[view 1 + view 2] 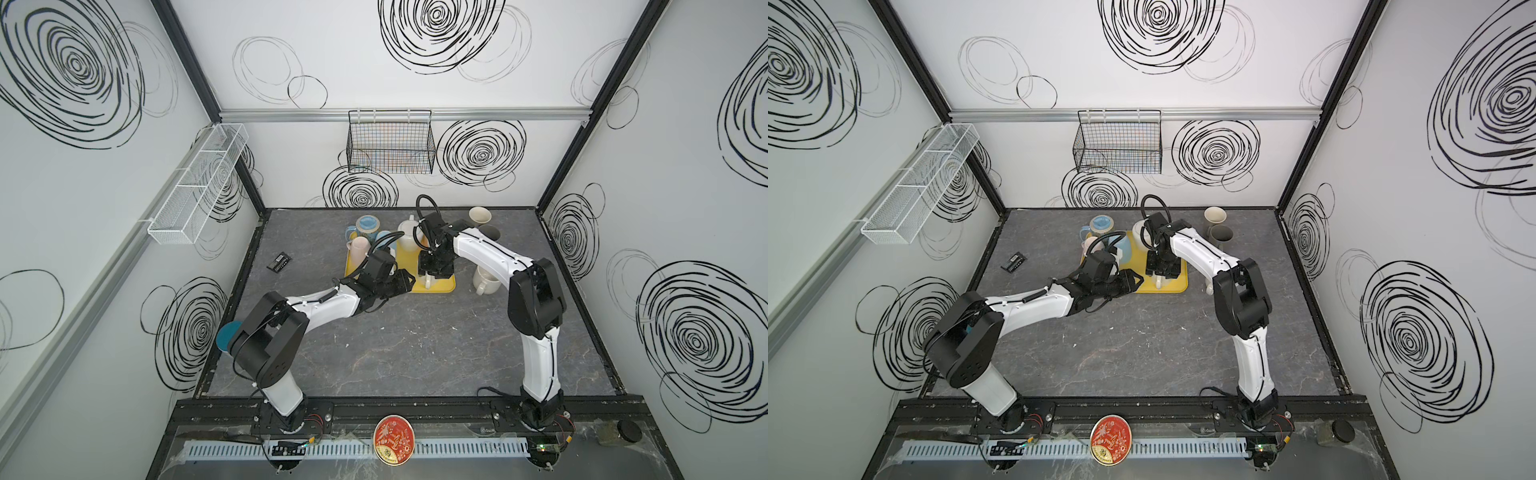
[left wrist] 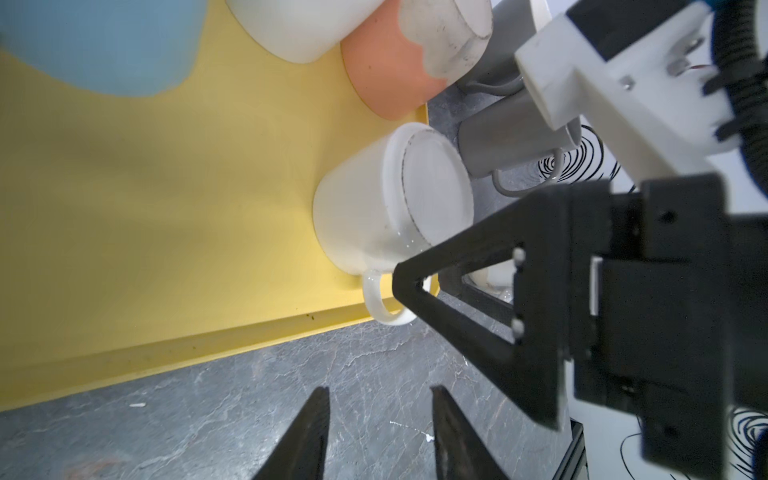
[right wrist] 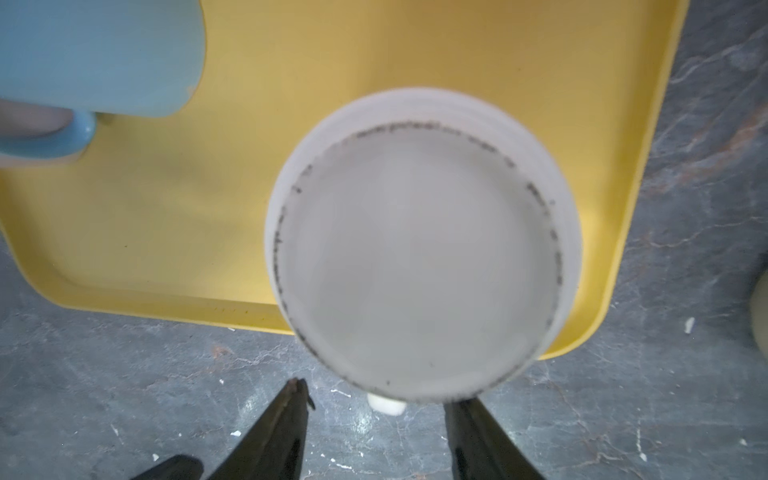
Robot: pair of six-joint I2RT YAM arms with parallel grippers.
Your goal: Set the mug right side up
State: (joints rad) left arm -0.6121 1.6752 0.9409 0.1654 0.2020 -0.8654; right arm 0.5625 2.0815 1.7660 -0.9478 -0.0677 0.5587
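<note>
Aim for the white mug (image 3: 419, 257), standing base-up near the front right corner of the yellow tray (image 3: 166, 208), handle (image 2: 384, 307) poking over the tray's front lip toward the counter (image 3: 124, 395). Take the handle rather than the body, going by the right wrist view: lies in line with the gap between the fingertips (image 3: 297, 399), with the body seemingly too wide for it. Lower the right gripper (image 3: 380, 395) straight down, centre the loop between the jaws, pinch close to the wall against twisting on probably slick glaze. Lift clear of the tray before rolling the wrist, staying off the blue mug (image 3: 95, 54) and the peach cup (image 2: 386, 75) farther back. Set down rim-up and flat before letting go.

Right arm (image 1: 490, 253): reaching forward over the tray, elbow high, forearm sloping down, wrist bent, gripper pointing nearly straight down just above the mug's handle side. Jaws apart, nothing between them, apparently clear of the mug.

Left arm (image 1: 324, 303): stretched low across the counter toward the tray's front edge, left gripper (image 2: 380, 390) rolled on its side and facing the mug from close by. Jaws apart there too, empty, tips over bare counter just short of the tray.
</note>
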